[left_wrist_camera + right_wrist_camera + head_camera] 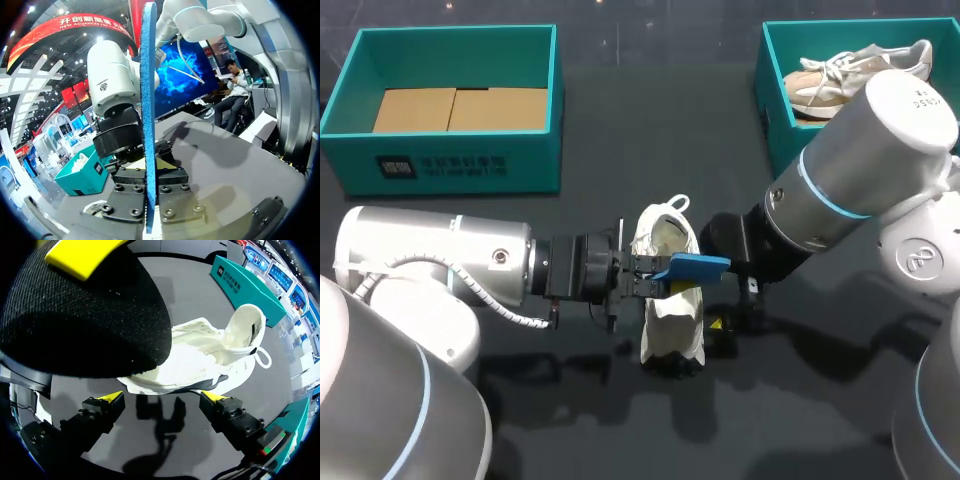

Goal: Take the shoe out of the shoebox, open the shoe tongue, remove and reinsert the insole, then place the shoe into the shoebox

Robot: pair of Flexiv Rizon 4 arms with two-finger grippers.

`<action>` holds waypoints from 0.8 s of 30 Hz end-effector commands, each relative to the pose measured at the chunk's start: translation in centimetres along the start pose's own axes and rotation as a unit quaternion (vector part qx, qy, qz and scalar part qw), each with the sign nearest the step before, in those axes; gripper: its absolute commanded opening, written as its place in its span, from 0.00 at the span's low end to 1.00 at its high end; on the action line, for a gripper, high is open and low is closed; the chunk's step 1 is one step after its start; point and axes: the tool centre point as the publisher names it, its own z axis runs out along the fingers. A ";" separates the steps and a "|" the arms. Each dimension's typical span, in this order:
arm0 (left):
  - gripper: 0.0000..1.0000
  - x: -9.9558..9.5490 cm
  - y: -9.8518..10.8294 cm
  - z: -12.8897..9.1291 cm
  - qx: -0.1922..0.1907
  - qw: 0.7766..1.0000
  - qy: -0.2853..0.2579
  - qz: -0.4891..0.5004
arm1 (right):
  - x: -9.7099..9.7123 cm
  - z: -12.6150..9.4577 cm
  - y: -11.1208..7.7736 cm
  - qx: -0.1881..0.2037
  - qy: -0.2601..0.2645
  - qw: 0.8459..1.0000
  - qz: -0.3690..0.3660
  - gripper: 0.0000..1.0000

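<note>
Dark tabletop: my left gripper clamps the blue insole over the white shoe at centre, presumably ready to feed it back in, while my right gripper sits wide open and empty at the shoe's 3 o'clock, teal shoebox at 11 o'clock.

Mid-table white shoe, blue insole just above its opening
</note>
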 end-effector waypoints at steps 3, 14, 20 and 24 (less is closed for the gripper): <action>0.00 0.3 0.4 0.1 0.009 1.000 -0.006 0.003 | -0.6 0.8 -0.4 -0.013 0.007 1.000 -0.002 1.00; 0.00 0.3 0.3 0.1 0.015 1.000 -0.004 0.014 | 0.0 0.6 0.5 -0.028 0.009 0.999 -0.017 1.00; 0.00 0.4 0.4 0.3 0.018 1.000 -0.004 0.017 | 0.1 0.8 0.7 -0.028 0.016 0.999 -0.022 1.00; 0.00 0.6 0.4 0.3 0.022 1.000 -0.004 0.016 | 0.2 1.2 0.8 -0.037 0.022 0.999 -0.027 1.00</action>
